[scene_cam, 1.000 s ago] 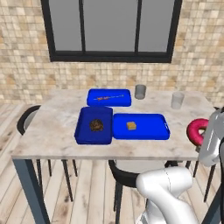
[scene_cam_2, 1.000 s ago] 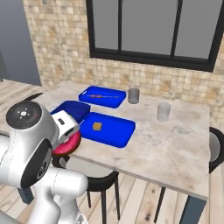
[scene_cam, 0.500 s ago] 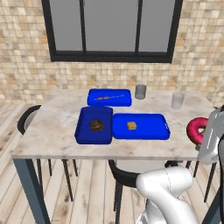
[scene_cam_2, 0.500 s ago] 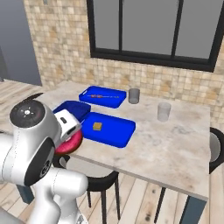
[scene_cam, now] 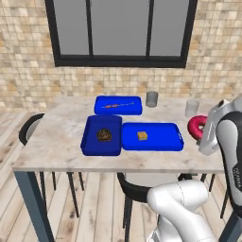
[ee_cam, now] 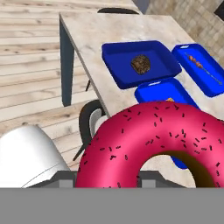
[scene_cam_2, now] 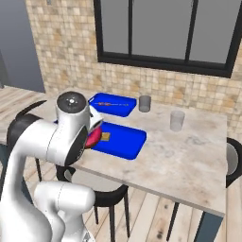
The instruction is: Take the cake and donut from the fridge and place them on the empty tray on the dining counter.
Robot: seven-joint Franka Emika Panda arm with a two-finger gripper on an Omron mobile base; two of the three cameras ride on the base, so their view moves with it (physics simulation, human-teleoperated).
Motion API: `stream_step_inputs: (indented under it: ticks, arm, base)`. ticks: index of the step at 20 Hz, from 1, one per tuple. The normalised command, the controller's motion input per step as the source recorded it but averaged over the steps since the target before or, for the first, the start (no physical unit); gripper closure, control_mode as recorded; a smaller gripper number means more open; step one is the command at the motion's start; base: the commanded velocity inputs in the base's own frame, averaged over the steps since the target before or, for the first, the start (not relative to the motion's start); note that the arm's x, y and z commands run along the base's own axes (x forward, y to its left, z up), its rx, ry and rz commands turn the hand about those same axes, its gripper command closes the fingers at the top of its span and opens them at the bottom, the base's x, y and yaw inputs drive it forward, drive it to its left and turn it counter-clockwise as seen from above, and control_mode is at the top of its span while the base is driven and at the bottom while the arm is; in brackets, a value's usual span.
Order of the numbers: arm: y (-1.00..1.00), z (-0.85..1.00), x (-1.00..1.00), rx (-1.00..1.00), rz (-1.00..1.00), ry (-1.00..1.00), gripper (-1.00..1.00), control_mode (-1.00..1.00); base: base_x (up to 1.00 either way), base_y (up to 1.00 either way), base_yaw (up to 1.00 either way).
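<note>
My gripper (scene_cam: 204, 134) is shut on the donut (scene_cam: 195, 126), a red-pink frosted ring, and holds it over the right end of the dining counter (scene_cam: 56, 142). The same donut (ee_cam: 153, 144) looms large in the hand view and hides my fingertips. Left of it lies the wide blue tray (scene_cam: 152, 137) with the small tan cake (scene_cam: 142, 136) on it. From the right base view the donut (scene_cam_2: 93, 137) peeks out beside my arm, just short of the tray (scene_cam_2: 120, 141) and the cake (scene_cam_2: 106, 136).
A squarish blue tray (scene_cam: 101, 135) holds dark brown food. Behind it, a blue tray (scene_cam: 118, 105) carries a thin orange item. A grey cup (scene_cam: 151, 99) and a glass (scene_cam: 192, 108) stand at the back right. Dark chairs (scene_cam: 137, 186) (scene_cam: 29, 131) are at the counter's front and left.
The arm has carried the donut left and a little up, in over the counter's right end toward the wide tray. Trays, cake and cups have stayed put.
</note>
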Motion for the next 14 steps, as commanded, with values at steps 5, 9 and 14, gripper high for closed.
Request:
stream_step_inputs:
  ticks: [5,9,14]
  arm:
    - [-0.06,-0.37,0.96,0.03,0.11,0.11,1.00,-1.00]
    - [-0.09,-0.51,0.77,0.01,0.08,0.10,1.00,-1.00]
    - [-0.11,-0.53,0.52,0.00,0.01,0.02,1.00,-1.00]
  base:
    - [0.00,0.00,0.00]
    - [0.00,0.00,0.00]
    - [0.00,0.00,0.00]
